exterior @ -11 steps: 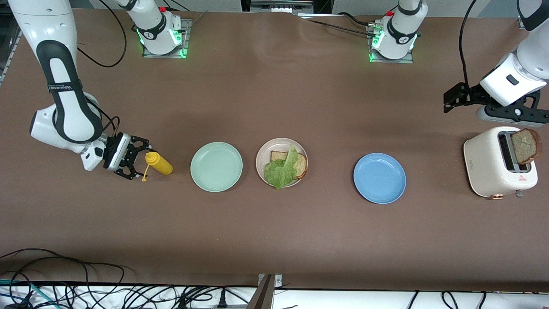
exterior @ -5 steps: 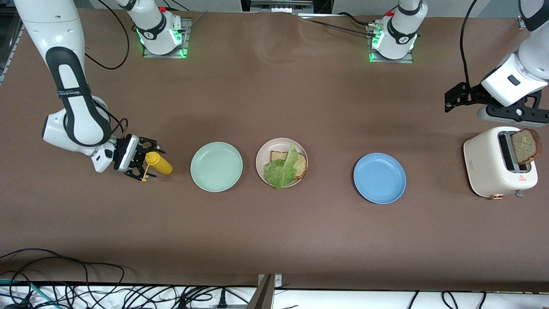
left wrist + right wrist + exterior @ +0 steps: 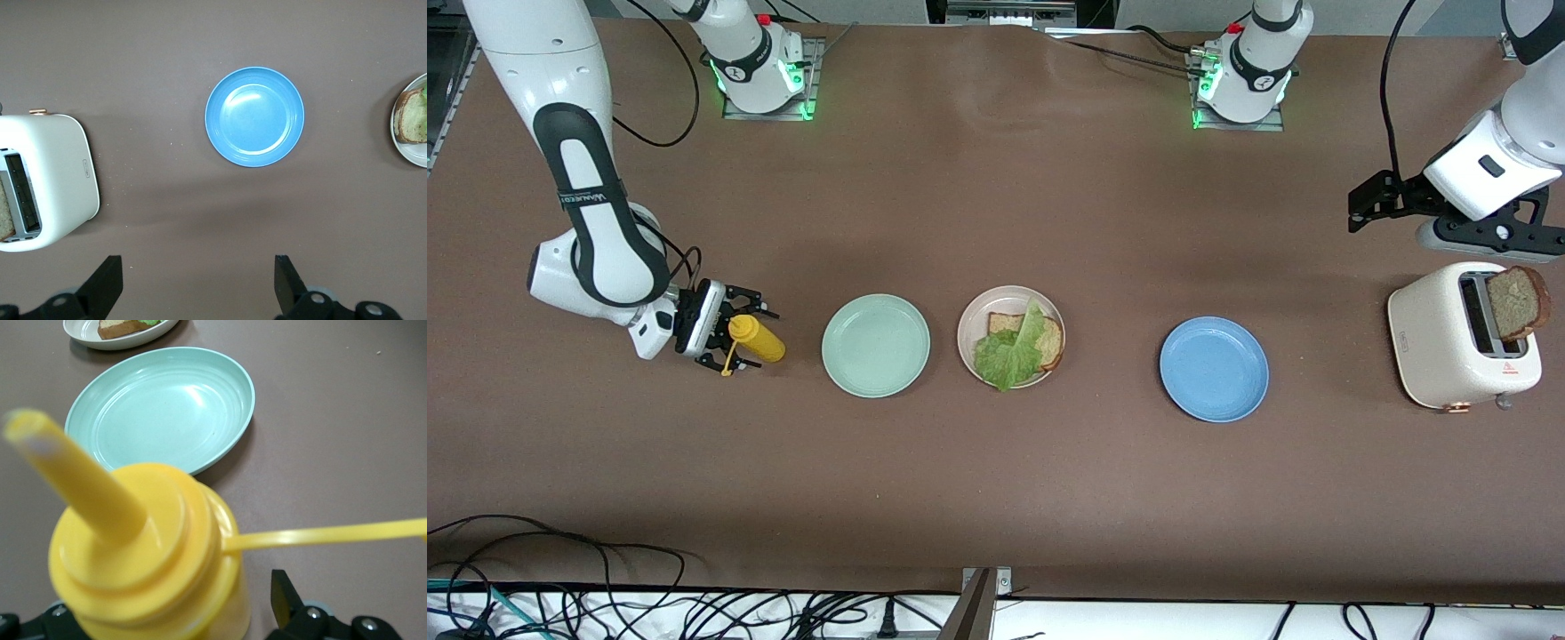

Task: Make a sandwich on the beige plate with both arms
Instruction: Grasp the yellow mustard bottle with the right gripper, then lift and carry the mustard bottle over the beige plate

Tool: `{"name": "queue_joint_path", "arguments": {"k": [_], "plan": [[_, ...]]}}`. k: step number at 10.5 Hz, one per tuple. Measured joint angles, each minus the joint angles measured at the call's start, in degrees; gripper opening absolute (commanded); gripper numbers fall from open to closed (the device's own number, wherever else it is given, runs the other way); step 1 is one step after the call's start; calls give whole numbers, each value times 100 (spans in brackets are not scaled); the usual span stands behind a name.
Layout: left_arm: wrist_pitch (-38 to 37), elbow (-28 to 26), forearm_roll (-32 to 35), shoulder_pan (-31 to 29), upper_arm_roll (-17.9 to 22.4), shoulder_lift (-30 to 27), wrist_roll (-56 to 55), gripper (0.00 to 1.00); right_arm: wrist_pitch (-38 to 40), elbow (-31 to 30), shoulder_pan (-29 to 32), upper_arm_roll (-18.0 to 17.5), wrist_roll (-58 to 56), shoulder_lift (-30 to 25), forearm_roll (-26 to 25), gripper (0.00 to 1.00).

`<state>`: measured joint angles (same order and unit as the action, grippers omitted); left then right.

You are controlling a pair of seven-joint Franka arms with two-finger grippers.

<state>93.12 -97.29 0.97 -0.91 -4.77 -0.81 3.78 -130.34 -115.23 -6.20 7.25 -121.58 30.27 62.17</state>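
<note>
Right gripper [image 3: 734, 336] was low at the right arm's end of the table, fingers spread wide on either side of a yellow squeeze bottle [image 3: 757, 339], not clamped on it; the right wrist view had the bottle [image 3: 150, 547] filling the space between the finger tips, nozzle up, its tethered cap strap sticking out sideways. The bottle stood just beside the mint-green plate [image 3: 876, 345], on the side toward the right arm's end. The beige plate [image 3: 1011, 302] sat mid-table between the mint-green plate and the blue plate [image 3: 1214, 369], near the first and well apart from the second. It carried one toast slice [image 3: 1049, 342] with a lettuce leaf [image 3: 1009, 351] draped over it, the leaf tip hanging over the rim nearest the front camera. No top slice was on it. A second toast slice [image 3: 1516, 302] stuck up out of the white toaster [image 3: 1440, 342] at the left arm's end. Left gripper [image 3: 197, 283] waited in the air above the table near the toaster, fingers apart and holding nothing.
</note>
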Motion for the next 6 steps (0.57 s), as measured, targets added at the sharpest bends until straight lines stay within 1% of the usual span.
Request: {"name": "queue_joint_path", "arguments": {"k": [1, 5, 6], "plan": [[-1, 0, 0, 0, 0, 0, 0, 100, -33, 16, -7, -8, 0, 8, 1, 0], [-3, 0, 0, 0, 0, 0, 0, 100, -194, 75, -88, -75, 59, 28, 2, 0], [-3, 0, 0, 0, 0, 0, 0, 100, -255, 120, -109, -140, 173, 29, 2, 0]]}}
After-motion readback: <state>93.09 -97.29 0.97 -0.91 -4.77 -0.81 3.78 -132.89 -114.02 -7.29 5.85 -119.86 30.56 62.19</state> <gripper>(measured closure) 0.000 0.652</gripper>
